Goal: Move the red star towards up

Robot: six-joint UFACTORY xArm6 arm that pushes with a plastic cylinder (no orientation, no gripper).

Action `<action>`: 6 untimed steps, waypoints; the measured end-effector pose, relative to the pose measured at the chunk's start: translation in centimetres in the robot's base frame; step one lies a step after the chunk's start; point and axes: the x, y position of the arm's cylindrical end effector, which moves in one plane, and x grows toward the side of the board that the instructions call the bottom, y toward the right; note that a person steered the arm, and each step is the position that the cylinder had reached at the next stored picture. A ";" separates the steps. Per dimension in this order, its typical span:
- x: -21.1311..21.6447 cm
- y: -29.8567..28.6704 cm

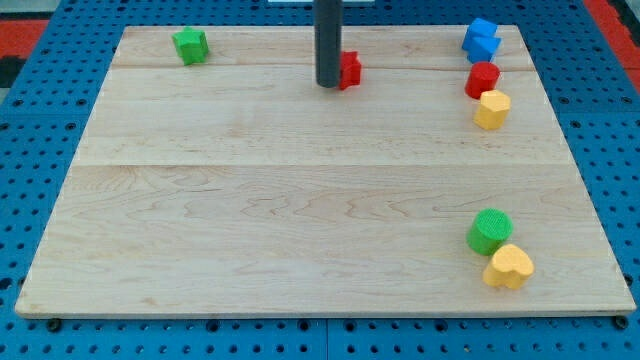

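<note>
Nearest the view's bottom, at lower right: a yellow heart-shaped block (pixel 509 267), touching a green round block (pixel 489 231) just above and left of it. Both sit on a pale wooden board (pixel 300 220), which lies on a blue pegboard surface (pixel 25 335). Mid-board bare wood. Upper right edge holds a column of four: two blue blocks (pixel 481 40) at top, shapes not clear; a red round-ish block (pixel 481 79) just below them; a yellow block (pixel 492 109), faceted, touching the red one's lower right. Upper left corner: a green star-like block (pixel 190 45), alone, well apart from everything else. Task object: the red star (pixel 349 69) sits near the view's top, a little right of centre, well apart from both the green star and the right-hand column. Its left portion is hidden behind the rod, so only the right half shows; one point sticks out toward the view's right. Long axis cannot be told — the visible part looks about as tall as wide. My tip (pixel 329 85) rests at the star's left side, touching or just beside it, with its end slightly lower in the view than the star's middle. No claw on this arm: just the dark rod coming straight down from the view's top, so nothing is gripped.
</note>
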 end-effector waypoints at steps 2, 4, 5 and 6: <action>5.7 4.5; -0.2 3.4; -2.5 2.7; -3.9 0.2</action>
